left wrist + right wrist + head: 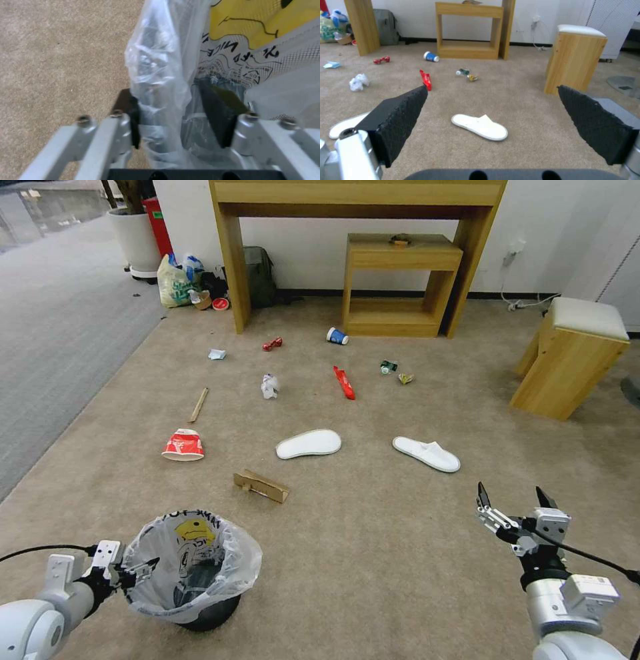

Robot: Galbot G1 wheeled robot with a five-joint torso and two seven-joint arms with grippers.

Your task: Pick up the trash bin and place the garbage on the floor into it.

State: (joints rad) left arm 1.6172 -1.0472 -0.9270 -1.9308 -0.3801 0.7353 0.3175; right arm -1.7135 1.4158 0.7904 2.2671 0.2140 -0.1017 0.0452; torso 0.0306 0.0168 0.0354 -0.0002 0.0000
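Observation:
The trash bin (193, 580), black with a clear bag printed with a yellow face, stands on the floor (373, 553) at the near left. My left gripper (143, 567) is closing on its rim, one finger outside and one inside the bag (166, 75). My right gripper (511, 491) hovers open at the near right, over bare carpet short of a white slipper (480, 126). Garbage lies ahead: a red-white cup (183, 445), cardboard (261, 486), two slippers (309, 443) (427, 454), a stick (198, 405), crumpled paper (269, 385), a red wrapper (344, 382), a blue cup (337, 336), a green bottle (389, 367).
A wooden table (233, 260) and a low shelf (400, 280) stand at the far wall. A wooden stool (573, 353) is at the right. A tied yellowish bag (175, 280) sits at the far left, beside grey carpet (60, 333).

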